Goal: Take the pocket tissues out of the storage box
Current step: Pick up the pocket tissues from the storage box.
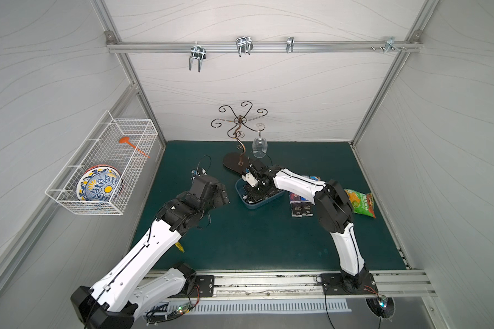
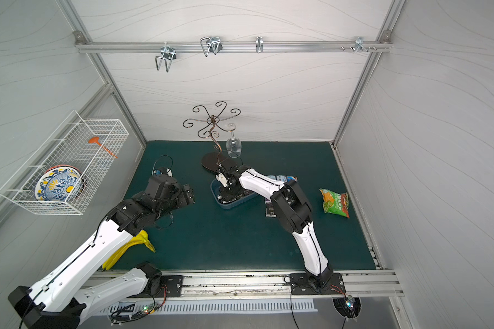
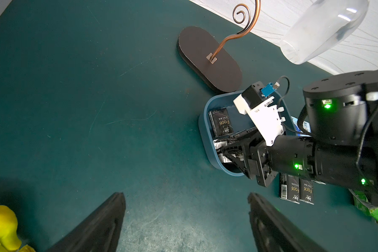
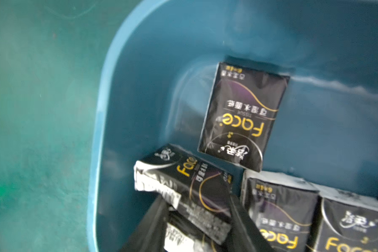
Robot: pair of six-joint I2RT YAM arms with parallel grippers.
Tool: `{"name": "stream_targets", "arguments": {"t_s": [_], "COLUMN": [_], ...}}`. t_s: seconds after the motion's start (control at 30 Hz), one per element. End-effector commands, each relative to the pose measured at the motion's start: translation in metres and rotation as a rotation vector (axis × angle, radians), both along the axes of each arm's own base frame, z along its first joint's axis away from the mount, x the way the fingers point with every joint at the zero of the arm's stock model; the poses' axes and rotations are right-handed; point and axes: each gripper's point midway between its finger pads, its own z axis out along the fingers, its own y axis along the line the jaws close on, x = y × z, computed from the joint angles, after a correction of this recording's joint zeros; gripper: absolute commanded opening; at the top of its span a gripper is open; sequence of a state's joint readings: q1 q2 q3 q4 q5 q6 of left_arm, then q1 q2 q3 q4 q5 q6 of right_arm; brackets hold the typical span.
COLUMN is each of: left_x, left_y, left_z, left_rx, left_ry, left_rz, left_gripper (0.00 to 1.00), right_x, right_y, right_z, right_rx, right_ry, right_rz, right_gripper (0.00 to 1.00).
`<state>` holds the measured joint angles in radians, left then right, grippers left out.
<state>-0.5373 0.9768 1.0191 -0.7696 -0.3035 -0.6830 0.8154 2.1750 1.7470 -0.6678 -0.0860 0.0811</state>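
Note:
The blue storage box (image 1: 264, 203) (image 2: 234, 205) sits mid-mat with several black pocket tissues inside. In the right wrist view one pack (image 4: 242, 115) lies flat on the box floor and two more (image 4: 279, 207) stand to one side. My right gripper (image 4: 196, 220) (image 1: 254, 193) reaches down into the box, its fingers pressed on both sides of a tilted black pack (image 4: 194, 185). More packs (image 1: 301, 209) (image 3: 296, 189) lie on the mat to the right of the box. My left gripper (image 3: 185, 194) (image 1: 224, 196) hovers open and empty left of the box (image 3: 203, 131).
A copper glass stand with a dark oval base (image 1: 234, 162) and a hanging wine glass (image 1: 259, 145) stands just behind the box. A green-orange snack bag (image 1: 360, 203) lies at the right. A wire basket (image 1: 103, 168) hangs on the left wall. A yellow object (image 2: 131, 247) lies under the left arm.

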Motion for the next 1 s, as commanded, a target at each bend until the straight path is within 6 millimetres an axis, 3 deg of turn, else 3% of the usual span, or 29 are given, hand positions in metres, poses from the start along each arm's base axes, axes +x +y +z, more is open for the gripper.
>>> {"name": "stream_targets", "arguments": {"t_s": [0.0, 0.33, 0.57, 0.77, 0.87, 0.97], "left_x": [0.005, 0.006, 0.005, 0.005, 0.004, 0.004], "left_y": [0.002, 0.002, 0.002, 0.0, 0.0, 0.001], "left_z": [0.01, 0.01, 0.01, 0.01, 0.013, 0.015], "left_rx": [0.006, 0.002, -0.001, -0.011, -0.018, -0.025], "left_ry": [-0.038, -0.039, -0.041, -0.045, -0.055, -0.065], "left_rz": [0.008, 0.011, 0.01, 0.004, 0.004, 0.006], "left_gripper": [0.92, 0.92, 0.92, 0.92, 0.92, 0.92], "right_x": [-0.005, 0.014, 0.011, -0.031, -0.063, -0.092], "right_y": [-0.008, -0.025, -0.052, -0.099, -0.126, -0.146], "right_z": [0.002, 0.074, 0.087, 0.1, 0.092, 0.071], "right_rx": [0.003, 0.156, 0.147, 0.131, 0.106, 0.093], "right_ry": [0.017, -0.111, -0.133, -0.138, -0.097, -0.046], "right_rz": [-0.019, -0.119, -0.167, -0.214, -0.252, -0.295], "right_gripper": [0.39, 0.24, 0.22, 0.23, 0.24, 0.25]}}
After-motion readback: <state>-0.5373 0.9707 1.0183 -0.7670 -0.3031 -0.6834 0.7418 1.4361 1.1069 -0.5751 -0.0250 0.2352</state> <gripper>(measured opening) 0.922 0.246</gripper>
